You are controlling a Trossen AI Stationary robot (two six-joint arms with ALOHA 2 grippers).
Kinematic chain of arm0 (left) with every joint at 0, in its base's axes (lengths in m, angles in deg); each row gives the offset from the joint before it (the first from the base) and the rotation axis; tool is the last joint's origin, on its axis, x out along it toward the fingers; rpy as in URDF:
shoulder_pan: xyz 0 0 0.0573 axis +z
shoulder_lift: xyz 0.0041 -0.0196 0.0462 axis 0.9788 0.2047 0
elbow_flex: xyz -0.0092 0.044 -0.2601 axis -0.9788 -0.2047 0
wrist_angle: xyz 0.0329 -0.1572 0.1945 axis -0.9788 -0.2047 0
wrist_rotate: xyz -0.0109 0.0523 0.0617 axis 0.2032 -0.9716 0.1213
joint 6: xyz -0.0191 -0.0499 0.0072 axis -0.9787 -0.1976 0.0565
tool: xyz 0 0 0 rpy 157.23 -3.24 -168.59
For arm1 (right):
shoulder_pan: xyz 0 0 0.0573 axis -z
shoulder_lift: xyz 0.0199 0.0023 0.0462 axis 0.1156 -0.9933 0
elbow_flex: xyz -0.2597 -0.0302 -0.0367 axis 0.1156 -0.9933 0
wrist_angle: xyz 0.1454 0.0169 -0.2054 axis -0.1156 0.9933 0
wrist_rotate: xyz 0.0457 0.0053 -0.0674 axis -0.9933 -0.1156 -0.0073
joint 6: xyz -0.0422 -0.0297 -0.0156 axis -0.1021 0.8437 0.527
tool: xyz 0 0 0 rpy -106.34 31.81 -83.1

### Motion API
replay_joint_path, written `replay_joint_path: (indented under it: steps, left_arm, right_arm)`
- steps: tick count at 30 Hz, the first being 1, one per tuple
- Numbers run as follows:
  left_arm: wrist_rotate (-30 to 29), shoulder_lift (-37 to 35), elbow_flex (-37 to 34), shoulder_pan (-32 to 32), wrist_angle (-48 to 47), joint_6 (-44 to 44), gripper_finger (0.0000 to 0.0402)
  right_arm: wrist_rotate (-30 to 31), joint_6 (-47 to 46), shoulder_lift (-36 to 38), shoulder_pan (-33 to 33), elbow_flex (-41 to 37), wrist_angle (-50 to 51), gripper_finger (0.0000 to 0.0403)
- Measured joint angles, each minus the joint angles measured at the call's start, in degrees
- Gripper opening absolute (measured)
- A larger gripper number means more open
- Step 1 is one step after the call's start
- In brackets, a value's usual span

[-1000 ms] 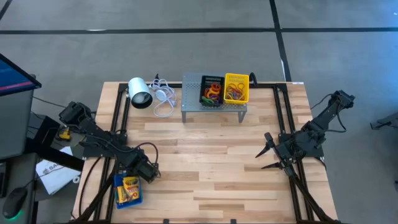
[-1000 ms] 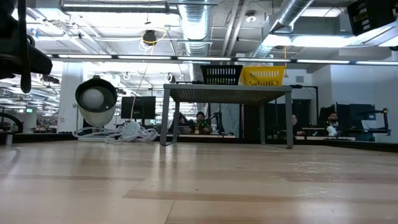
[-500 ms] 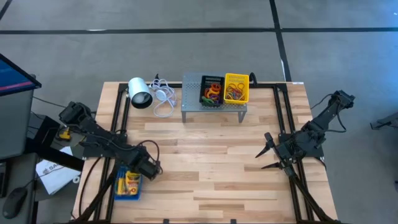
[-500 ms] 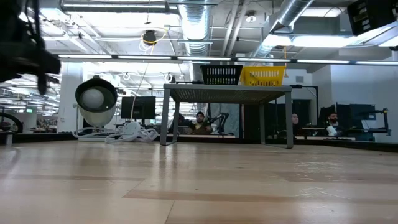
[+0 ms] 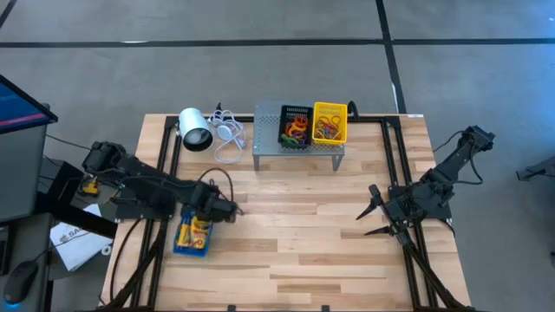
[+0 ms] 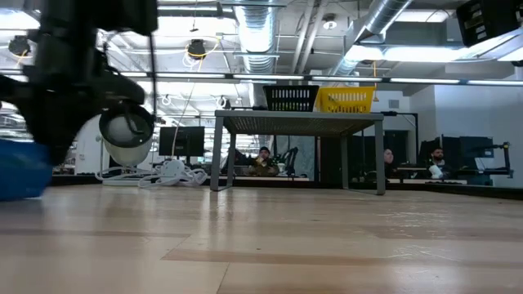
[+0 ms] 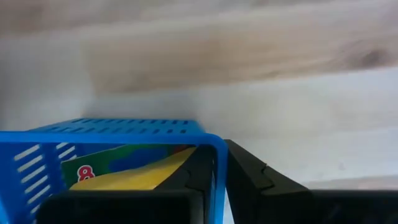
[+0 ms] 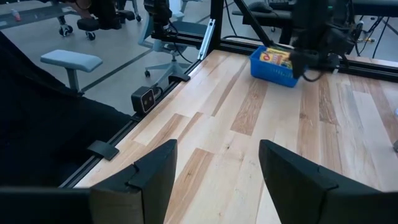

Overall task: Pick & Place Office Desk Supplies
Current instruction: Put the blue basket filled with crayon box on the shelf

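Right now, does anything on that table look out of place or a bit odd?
One thing: the blue bin with crayon boxes sits apart from the black bin and yellow bin on the grey stand. The left gripper has its jaws clamped on the blue bin's wall.

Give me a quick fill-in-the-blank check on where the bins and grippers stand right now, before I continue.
1. The left gripper is shut on the rim of the ____ bin.
2. That bin holds yellow ____ boxes.
3. The black bin and yellow bin sit on the grey perforated ____.
4. The right gripper hangs with its fingers ____.

Missing words: blue; crayon; stand; open
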Motion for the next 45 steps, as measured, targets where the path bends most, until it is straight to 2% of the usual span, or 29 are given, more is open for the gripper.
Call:
replay_joint_path:
  steps: [10, 18, 29, 35, 41, 45]
  left_arm:
    - [-2.18, 0.00, 0.00, 11.77, 8.20, 14.58, 0.0031]
    - [-3.36, 0.00, 0.00, 18.90, 14.97, 23.47, 0.0031]
    - [-1.02, 0.00, 0.00, 20.46, 15.60, 26.49, 0.0037]
    - [2.17, 0.00, 0.00, 20.42, 15.73, 27.44, 0.0088]
    - [2.35, 0.00, 0.00, 20.42, 15.71, 27.05, 0.0164]
    - [2.36, 0.00, 0.10, 20.70, 15.63, 28.33, 0.0190]
  right_arm:
    - [0.00, 0.17, 0.00, 0.00, 0.00, 0.00, 0.0223]
    - [0.01, 0.17, 0.01, 0.00, 0.00, 0.00, 0.0223]
    - [0.00, -0.02, 0.00, 0.00, -0.02, -0.02, 0.0223]
    - [0.00, -0.04, 0.02, 0.00, -0.02, -0.04, 0.0223]
    - [0.00, -0.07, 0.02, 0.01, -0.02, -0.04, 0.0223]
    - [0.00, -0.07, 0.00, 0.00, -0.02, -0.04, 0.0223]
